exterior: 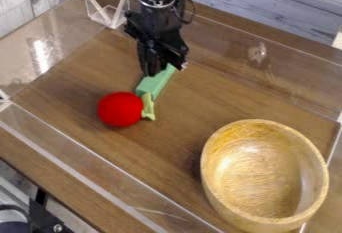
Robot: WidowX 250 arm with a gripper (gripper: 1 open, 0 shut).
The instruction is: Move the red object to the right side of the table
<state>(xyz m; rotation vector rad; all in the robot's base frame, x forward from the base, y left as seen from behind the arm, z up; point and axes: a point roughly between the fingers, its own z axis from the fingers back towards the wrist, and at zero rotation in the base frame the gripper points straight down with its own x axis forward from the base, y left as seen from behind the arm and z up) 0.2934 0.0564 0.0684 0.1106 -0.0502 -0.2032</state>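
The black gripper points downward over the upper middle part of the bench, its lower end beside the far end of the green piece. Its fingertips are small and dark in this view, and they overlap the green piece's upper end, so how far apart they stand cannot be told; nor can it be told whether they touch the green piece or merely hang in front of it. The gripper is apart from the round part of the red object, and no grip on that part can be seen.

The arm above is black, built of angular segments and joints, with thin cables looping at its side.

The red object lies on the left half of the bench as the camera sees it, toward the near edge. It is a bright red, rounded form with an even, smooth-looking surface. The pale green piece extends up and to the right from beside it, slim and blocky; the narrower, lighter strip reaching down next to the red is separate from it, the red object's green top.

The bench top is brown with a wood grain, bordered by low, clear walls that catch light along their edges. At the near right stands a wooden bowl, pale yellow-tan, with a thick, rounded rim and a smooth, hollow inside that shows soft shading. Behind the bench are grey, weathered-looking planks.
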